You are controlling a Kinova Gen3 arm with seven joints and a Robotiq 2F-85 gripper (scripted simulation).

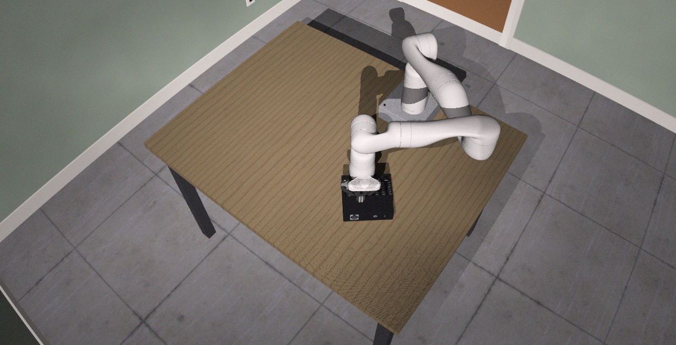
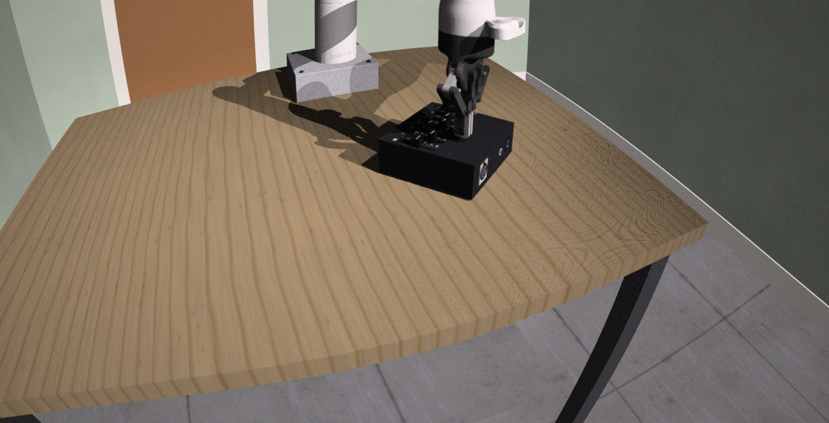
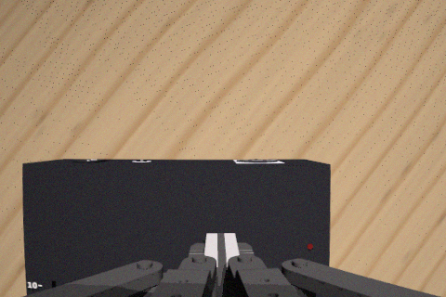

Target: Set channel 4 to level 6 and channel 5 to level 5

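The black lighting desk [image 1: 367, 207] [image 2: 429, 160] [image 3: 116, 213] stands flat on the wooden table. My gripper [image 1: 360, 198] [image 2: 467, 134] [image 3: 220, 252] is shut with nothing between the fingers. It points straight down, its fingertips low at the top face of the desk, by the ends of the fader rows; whether they touch a cap or the face cannot be told. The faders [image 2: 425, 133] show only as small dark caps in the exterior view, too small to read. The fingers and arm hide much of the fader area. In the wrist view only one "10" mark [image 3: 34, 285] shows, at the lower left; channels 4 and 5 cannot be read.
The table [image 1: 245, 130] [image 2: 243, 234] [image 3: 186, 56] reaches out around the desk. The arm's grey base [image 1: 396, 111] [image 2: 336, 81] stands behind the desk. The desk's back wall carries sockets [image 1: 354, 217] [image 2: 483, 170]. A red dot [image 3: 310, 246] lies on the desk's top face, right of the fingers.
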